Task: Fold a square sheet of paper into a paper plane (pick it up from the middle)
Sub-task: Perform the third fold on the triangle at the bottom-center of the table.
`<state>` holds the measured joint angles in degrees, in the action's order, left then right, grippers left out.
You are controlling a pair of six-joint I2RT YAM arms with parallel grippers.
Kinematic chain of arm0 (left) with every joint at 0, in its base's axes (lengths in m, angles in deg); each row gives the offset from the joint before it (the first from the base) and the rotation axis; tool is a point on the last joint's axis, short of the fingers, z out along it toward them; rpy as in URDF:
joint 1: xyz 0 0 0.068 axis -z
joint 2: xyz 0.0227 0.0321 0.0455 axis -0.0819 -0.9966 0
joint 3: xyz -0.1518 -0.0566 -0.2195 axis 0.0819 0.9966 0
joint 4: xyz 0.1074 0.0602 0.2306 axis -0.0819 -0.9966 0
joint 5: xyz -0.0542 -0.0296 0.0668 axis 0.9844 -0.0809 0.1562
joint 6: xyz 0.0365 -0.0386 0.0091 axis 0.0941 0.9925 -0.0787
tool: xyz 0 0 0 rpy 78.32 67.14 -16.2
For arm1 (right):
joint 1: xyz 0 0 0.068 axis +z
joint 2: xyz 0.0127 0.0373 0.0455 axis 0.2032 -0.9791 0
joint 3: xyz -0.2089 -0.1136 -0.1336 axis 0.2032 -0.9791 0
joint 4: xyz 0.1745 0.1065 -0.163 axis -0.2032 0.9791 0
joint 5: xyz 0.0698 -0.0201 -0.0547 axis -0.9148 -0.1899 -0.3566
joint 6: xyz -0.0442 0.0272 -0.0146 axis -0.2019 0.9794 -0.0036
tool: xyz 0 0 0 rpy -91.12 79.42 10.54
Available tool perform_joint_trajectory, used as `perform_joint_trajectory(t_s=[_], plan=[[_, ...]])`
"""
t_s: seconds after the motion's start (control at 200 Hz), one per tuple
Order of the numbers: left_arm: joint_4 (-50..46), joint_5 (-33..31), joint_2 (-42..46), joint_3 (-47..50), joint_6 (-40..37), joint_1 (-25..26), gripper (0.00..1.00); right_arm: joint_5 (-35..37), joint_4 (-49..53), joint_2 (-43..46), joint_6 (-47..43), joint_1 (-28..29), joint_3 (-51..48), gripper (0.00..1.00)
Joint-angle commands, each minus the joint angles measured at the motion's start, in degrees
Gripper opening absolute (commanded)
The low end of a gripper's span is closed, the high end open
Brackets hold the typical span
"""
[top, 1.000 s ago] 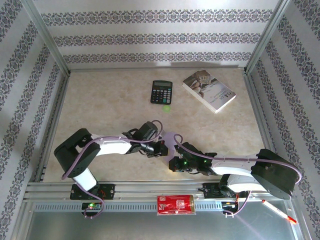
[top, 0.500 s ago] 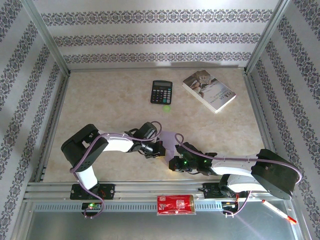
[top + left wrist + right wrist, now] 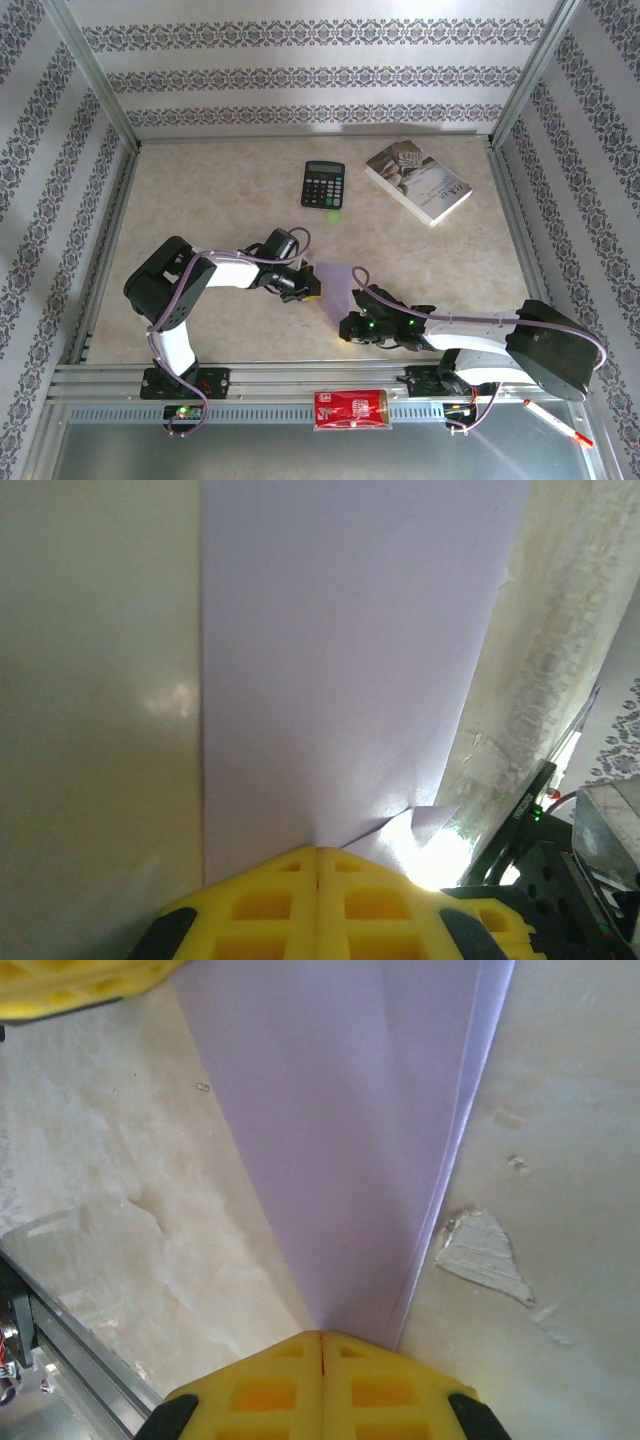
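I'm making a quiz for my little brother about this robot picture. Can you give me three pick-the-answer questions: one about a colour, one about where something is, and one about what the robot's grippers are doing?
1. What colour is the square sheet of paper?
A. green
B. pale lilac
C. red

2. Where does the small green disc lie?
A. on the paper
B. held up in the air
C. just on the arms' side of the calculator

3. What are the left gripper and the right gripper doing?
A. both shut on the paper
B. both wide open
C. one open, one shut

Answers:
1. B, as the sheet looks pale lilac in all three views.
2. C, as the top view shows the disc right below the calculator.
3. A, as each wrist view shows the jaws closed together with the paper pinched between them.
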<state>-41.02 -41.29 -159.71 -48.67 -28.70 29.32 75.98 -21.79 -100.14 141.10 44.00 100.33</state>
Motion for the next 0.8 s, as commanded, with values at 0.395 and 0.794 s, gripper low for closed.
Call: perform_joint_trajectory(t_s=[0.395, 0.794], plan=[[0.48, -7.14, 15.55, 8.31, 1.20, -3.43, 0.33, 2.23, 10.91, 15.64, -11.63, -3.87, 2.27, 0.21], [3.02, -5.03, 11.92, 7.37, 1.62, -0.18, 0.46, -6.56, 6.18, -0.40, -17.21, -16.72, 10.44, 0.15]])
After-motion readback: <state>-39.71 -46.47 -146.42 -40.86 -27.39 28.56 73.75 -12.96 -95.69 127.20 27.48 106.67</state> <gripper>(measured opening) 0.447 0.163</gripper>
